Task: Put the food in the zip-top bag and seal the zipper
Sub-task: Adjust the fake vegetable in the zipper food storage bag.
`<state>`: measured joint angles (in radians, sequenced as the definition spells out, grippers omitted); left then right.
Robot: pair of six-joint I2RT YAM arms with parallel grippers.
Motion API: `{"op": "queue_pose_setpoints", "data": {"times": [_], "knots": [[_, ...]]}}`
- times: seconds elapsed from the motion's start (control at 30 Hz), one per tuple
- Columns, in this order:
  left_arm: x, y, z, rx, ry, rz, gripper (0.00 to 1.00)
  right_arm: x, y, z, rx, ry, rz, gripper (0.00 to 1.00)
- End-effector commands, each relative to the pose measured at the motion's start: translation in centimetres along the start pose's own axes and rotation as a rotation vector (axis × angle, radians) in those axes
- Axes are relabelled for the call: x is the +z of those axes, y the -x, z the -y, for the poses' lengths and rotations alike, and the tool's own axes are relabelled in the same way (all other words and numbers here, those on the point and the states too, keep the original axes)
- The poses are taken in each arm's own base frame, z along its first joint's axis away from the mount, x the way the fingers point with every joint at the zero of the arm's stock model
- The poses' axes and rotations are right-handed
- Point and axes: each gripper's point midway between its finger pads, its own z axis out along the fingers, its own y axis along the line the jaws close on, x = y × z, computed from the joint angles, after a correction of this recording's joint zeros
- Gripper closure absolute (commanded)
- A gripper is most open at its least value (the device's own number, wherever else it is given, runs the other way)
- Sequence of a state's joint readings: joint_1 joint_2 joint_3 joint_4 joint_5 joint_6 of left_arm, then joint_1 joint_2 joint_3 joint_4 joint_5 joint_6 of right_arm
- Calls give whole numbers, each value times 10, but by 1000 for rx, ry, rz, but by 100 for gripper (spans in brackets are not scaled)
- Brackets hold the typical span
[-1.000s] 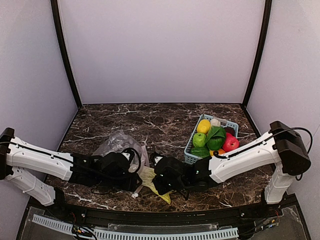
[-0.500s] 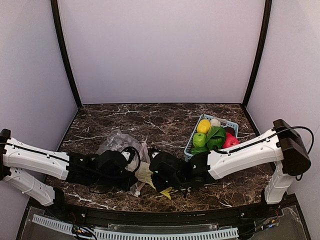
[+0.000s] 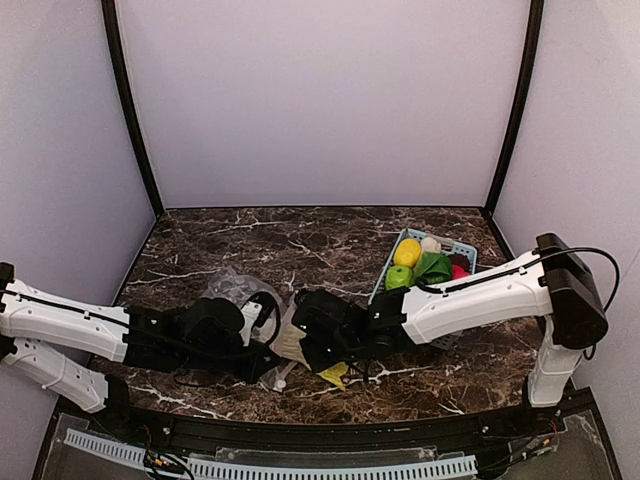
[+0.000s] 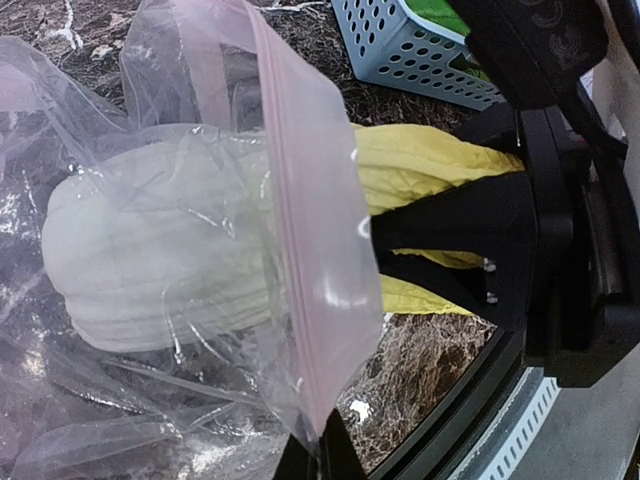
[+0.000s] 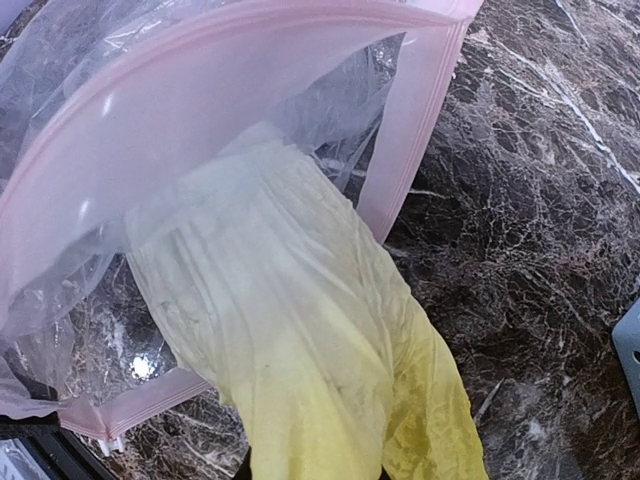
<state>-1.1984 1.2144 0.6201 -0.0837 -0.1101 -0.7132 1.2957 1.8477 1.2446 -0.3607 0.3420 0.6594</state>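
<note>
Right tool (image 3: 298, 343) grips napa cabbage (image 5: 290, 330), white end inside zip-top bag (image 4: 150, 90).

Dark brown marble worktop (image 3: 300, 240) with white veins, boxed by plain pale lavender walls (image 3: 320, 100) at left, far and right edges, black posts (image 3: 130, 110) at both far corners, black rail (image 3: 330, 432) along near edge, light soft and even.

White arms (image 3: 470, 300), blk fingers (image 4: 450, 225).

A lab test booth: plain pale walls (image 3: 320, 100) and black corner posts (image 3: 132, 110) enclose a marble-patterned counter (image 3: 300, 240) with two bolted robot arms (image 3: 480, 300).
</note>
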Motion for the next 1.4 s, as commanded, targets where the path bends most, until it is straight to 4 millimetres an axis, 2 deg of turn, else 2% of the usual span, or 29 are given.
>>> {"op": "queue_pose_setpoints", "data": {"times": [0.0,0.23,0.37,0.6,0.77,0.87,0.97,1.07,1.17,1.37], "knots": [[-1,-10,3,4,-51,-18,99,-24,36,-4,48,65,76,100],[4,-33,-5,-19,-68,-69,99,-54,65,-3,163,223,135,100],[6,-35,6,-6,-131,-80,99,-59,73,-9,198,275,141,100],[7,-18,36,39,-239,-49,99,-31,64,-22,271,294,76,100],[-2,0,46,49,-266,15,99,-8,46,-12,294,226,30,100],[-7,5,47,47,-276,40,99,-5,42,-14,306,236,8,100],[-10,4,43,35,-271,50,99,-9,47,-17,305,255,12,100],[-9,-2,32,16,-242,48,99,-20,57,-24,263,301,42,100],[-12,-8,25,2,-235,51,99,-31,64,-38,150,384,76,100],[-24,-10,26,29,-270,54,99,-30,40,-54,-111,423,31,100]]}}
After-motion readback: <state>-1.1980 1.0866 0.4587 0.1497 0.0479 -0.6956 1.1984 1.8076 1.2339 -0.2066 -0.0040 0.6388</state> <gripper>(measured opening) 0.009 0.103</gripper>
